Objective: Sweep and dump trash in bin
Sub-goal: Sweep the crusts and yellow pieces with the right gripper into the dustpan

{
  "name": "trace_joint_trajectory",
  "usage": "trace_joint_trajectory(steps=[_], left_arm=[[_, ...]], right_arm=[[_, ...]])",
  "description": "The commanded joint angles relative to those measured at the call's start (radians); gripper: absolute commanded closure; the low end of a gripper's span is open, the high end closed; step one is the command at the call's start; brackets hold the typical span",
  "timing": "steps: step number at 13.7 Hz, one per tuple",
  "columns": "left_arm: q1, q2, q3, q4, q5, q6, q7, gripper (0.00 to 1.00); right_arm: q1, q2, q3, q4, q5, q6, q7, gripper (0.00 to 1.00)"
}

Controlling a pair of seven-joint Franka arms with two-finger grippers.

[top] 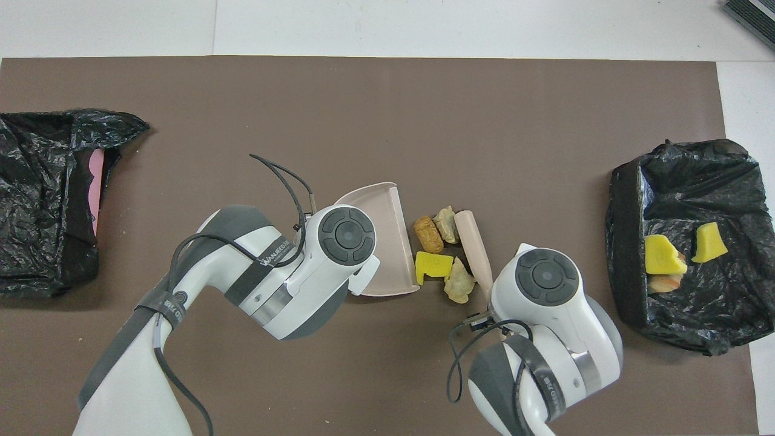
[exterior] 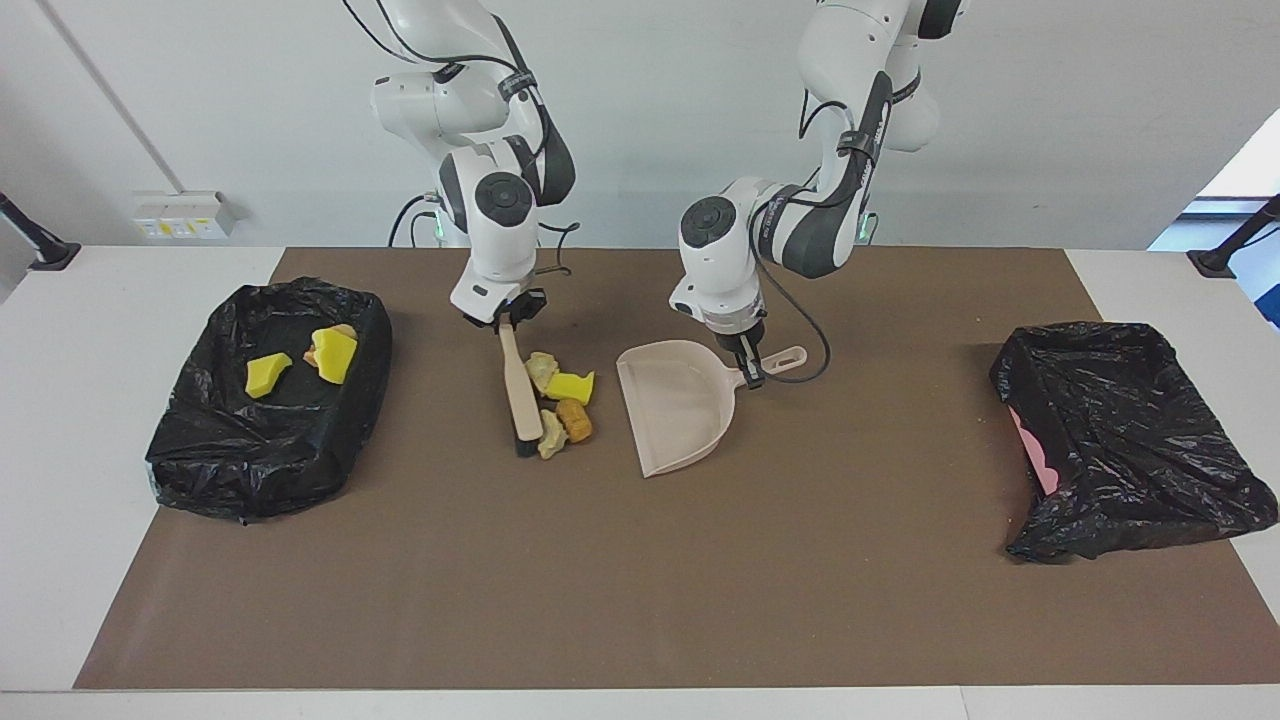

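Note:
Several pieces of trash lie in a pile mid-table: two pale lumps (exterior: 541, 369) (exterior: 552, 436), a yellow sponge bit (exterior: 570, 386) and an orange-brown piece (exterior: 575, 420). They also show in the overhead view (top: 433, 266). My right gripper (exterior: 508, 318) is shut on the beige brush (exterior: 520, 390), which rests against the pile on its side toward the right arm's end. My left gripper (exterior: 752, 375) is shut on the handle of the beige dustpan (exterior: 680, 400). The dustpan lies flat, its mouth facing the pile from the other end. Two yellow sponge bits (exterior: 267, 374) (exterior: 334, 354) and a beige lump lie in the black-lined bin (exterior: 230, 480).
That bin stands at the right arm's end of the table (top: 623, 242). A second black-lined bin (exterior: 1130, 440) with a pink patch showing stands at the left arm's end. A brown mat (exterior: 640, 580) covers the table.

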Motion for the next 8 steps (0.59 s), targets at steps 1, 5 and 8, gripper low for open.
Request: trace_joint_trajectory(steps=[1,5,8], left_arm=[[-0.015,-0.032,0.010,-0.050,0.018,0.018,-0.014,1.00],[-0.012,-0.031,0.010,-0.050,0.018,0.024,-0.014,1.00],[-0.010,-0.032,0.008,-0.050,0.017,0.026,-0.014,1.00]], right_arm=[[0.032,0.039,0.005,0.041,0.147,0.020,0.000,1.00],[0.084,0.079,0.004,0.128,0.332,0.031,0.019,1.00],[0.061,0.090,0.002,0.223,0.354,-0.065,0.025,1.00]])
